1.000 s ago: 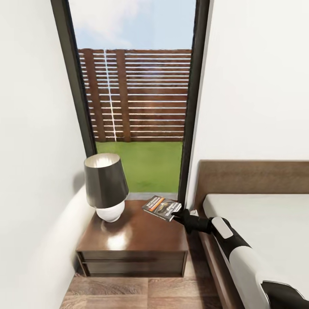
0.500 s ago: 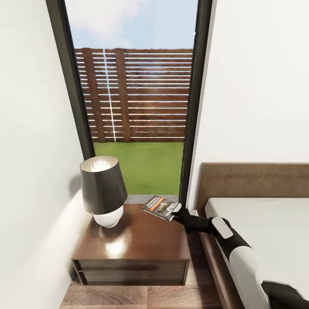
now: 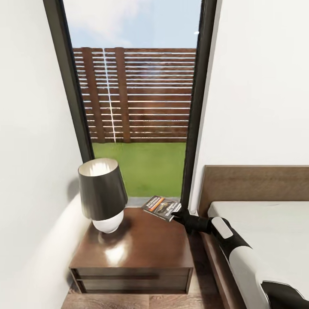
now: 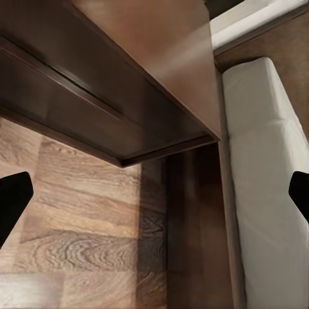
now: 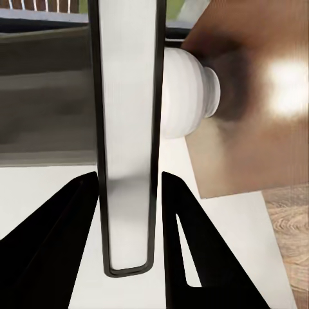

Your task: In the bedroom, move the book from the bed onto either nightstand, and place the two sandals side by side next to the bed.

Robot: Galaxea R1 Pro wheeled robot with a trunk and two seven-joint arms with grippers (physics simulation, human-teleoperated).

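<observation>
**Book held over the nightstand's far right corner**

My right gripper (image 3: 177,213) is clamped on the book (image 3: 161,207), holding it just above the far right corner of the nightstand (image 3: 141,246). A lamp (image 3: 103,193) stands at its far left. My left gripper (image 4: 154,193) is spread wide, empty, above the floor (image 4: 77,244) beside the bed (image 3: 266,223).

Orange-banded dark book (image 3: 161,207), glossy dark-brown nightstand (image 3: 141,249)
</observation>
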